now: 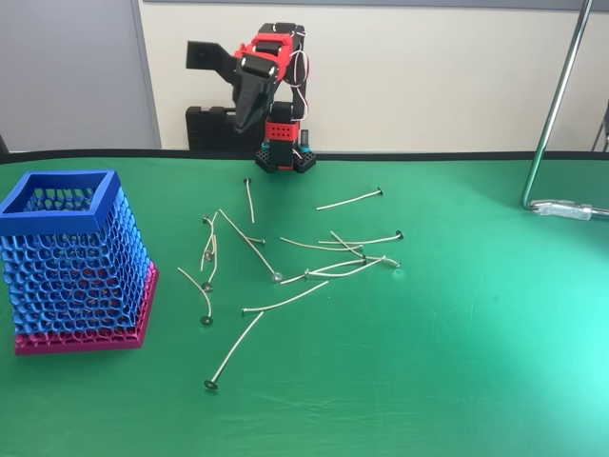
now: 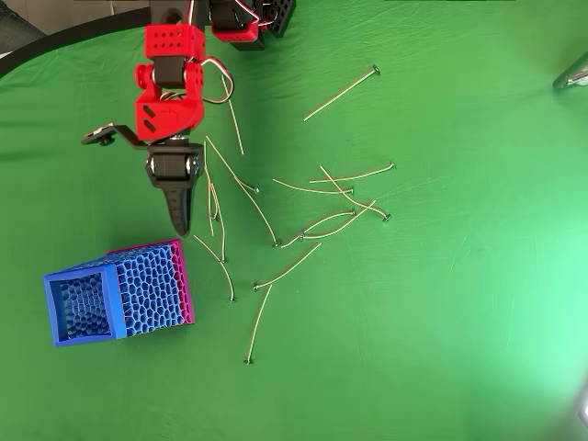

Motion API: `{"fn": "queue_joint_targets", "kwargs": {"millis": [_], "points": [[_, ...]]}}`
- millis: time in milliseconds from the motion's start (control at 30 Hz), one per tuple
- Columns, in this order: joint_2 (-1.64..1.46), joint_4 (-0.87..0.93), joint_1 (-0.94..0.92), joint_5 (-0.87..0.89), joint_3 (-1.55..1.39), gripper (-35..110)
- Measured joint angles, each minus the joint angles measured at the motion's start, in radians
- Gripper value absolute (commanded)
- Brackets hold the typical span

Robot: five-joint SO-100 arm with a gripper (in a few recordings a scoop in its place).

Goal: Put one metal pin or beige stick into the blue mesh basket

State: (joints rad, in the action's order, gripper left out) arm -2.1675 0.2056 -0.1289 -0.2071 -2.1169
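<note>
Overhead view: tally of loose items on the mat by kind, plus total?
Beige sticks: 14 (several cross, so one may be off)
Blue mesh basket: 1
Total: 15

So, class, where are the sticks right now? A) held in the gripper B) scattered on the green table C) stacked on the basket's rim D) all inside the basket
B: the sticks lie loose on the green table, beside the basket.
</note>
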Motion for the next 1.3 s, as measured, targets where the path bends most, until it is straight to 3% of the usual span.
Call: {"fn": "queue_joint_targets", "kwargs": {"millis": [800,1300], "points": [[-0.864,0.044,0.072,0.064,-0.94,0],[-1.104,0.373,0.078,0.107,-0.962,1]]}}
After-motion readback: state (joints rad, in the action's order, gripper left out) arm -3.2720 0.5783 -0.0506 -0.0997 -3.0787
